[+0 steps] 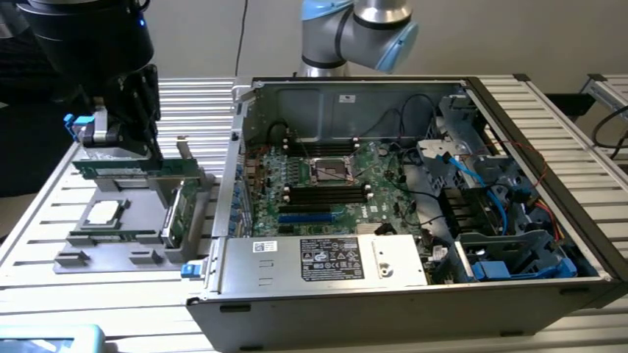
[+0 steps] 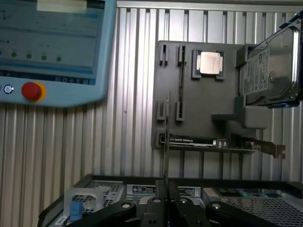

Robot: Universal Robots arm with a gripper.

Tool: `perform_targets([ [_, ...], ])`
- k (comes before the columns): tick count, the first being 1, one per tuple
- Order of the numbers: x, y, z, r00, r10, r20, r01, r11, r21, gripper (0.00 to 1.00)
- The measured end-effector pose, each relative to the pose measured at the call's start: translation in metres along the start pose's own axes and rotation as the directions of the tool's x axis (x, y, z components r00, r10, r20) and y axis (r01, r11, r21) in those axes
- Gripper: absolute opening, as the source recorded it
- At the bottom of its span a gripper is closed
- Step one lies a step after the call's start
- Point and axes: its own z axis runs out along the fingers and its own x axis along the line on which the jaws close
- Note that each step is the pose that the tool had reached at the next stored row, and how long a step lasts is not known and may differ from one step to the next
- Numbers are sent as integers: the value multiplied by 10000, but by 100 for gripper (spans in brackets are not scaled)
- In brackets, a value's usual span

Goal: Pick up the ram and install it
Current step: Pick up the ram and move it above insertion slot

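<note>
- Desk [image 1: 40, 243] of ribbed metal carries an open computer case [image 1: 393, 220], with bare slats around the grey tray [image 1: 108, 257] beside it.
- Hand [image 1: 123, 156] hangs above the tray, clamped on the ram [image 1: 137, 168], a long, thin green stick lifted clear.
- Wrist view shows the ram edge-on, with a silver processor [image 2: 209, 63] beyond it.

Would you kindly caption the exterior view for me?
Gripper holds the memory stick over the gray tray, beside an open computer.

Downward end effector [image 2: 163, 191], narrowly closed
</note>
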Motion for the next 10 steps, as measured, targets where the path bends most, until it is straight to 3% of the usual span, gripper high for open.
perform_targets([
  [10,7,-453,-17,10000,0,0,0,10000,0,13],
])
